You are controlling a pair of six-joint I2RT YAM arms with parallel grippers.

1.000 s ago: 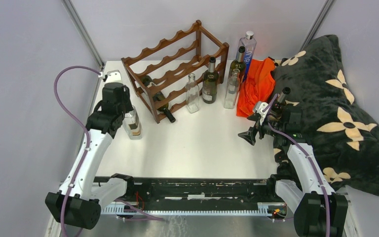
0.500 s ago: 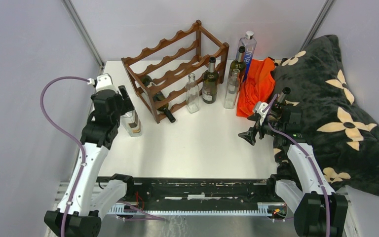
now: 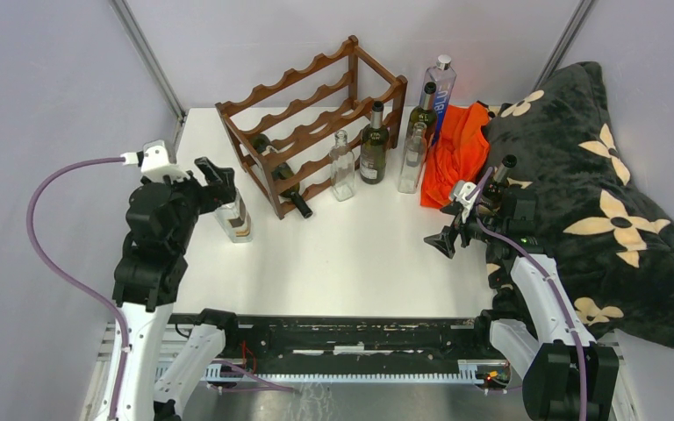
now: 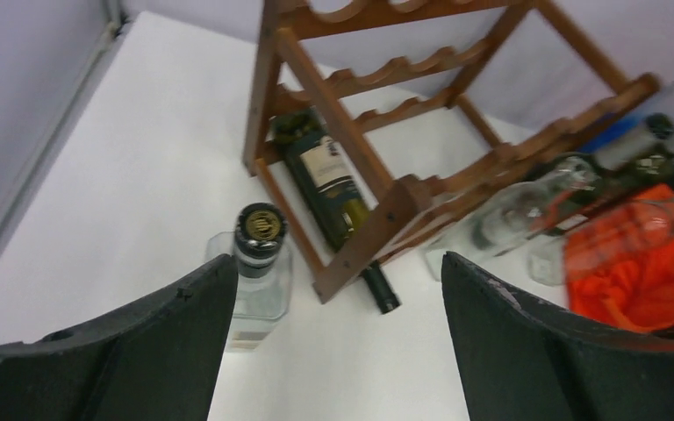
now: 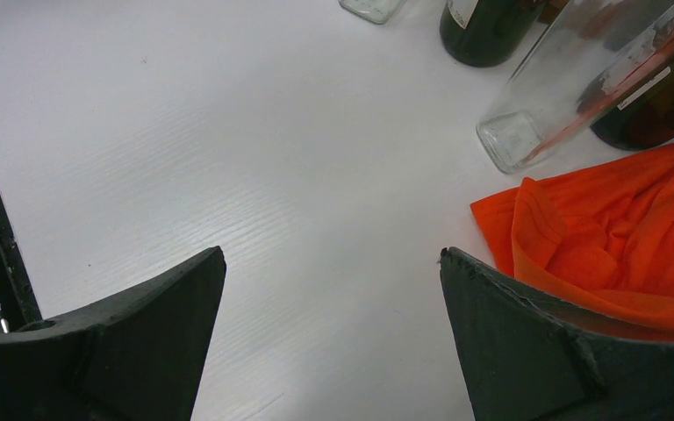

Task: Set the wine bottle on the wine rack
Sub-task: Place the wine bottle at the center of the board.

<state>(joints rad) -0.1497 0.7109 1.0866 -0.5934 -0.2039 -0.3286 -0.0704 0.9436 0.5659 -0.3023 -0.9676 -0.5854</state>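
The reddish-brown wine rack point(image 3: 316, 110) point(image 4: 364, 83) stands at the back of the white table. A dark green wine bottle point(image 3: 283, 178) point(image 4: 326, 180) lies on its bottom tier, with the neck poking out at the front. Another dark wine bottle point(image 3: 373, 147) stands upright just right of the rack. A squat clear bottle point(image 3: 236, 218) point(image 4: 261, 279) with a black cap stands left of the rack's front post. My left gripper point(image 3: 217, 179) point(image 4: 338, 263) hovers open above and in front of this bottle, holding nothing. My right gripper point(image 3: 444, 241) point(image 5: 332, 254) is open and empty over bare table.
Two clear bottles point(image 3: 342, 168) point(image 3: 413, 160), a green bottle point(image 3: 422, 110) and a tall blue bottle point(image 3: 439, 88) stand right of the rack. An orange cloth point(image 3: 456, 153) point(image 5: 614, 237) and a black flowered blanket point(image 3: 588, 184) cover the right side.
My left gripper has opened off the squat clear bottle and drawn back up and to the left. The bottle stays standing. The right arm has not moved.
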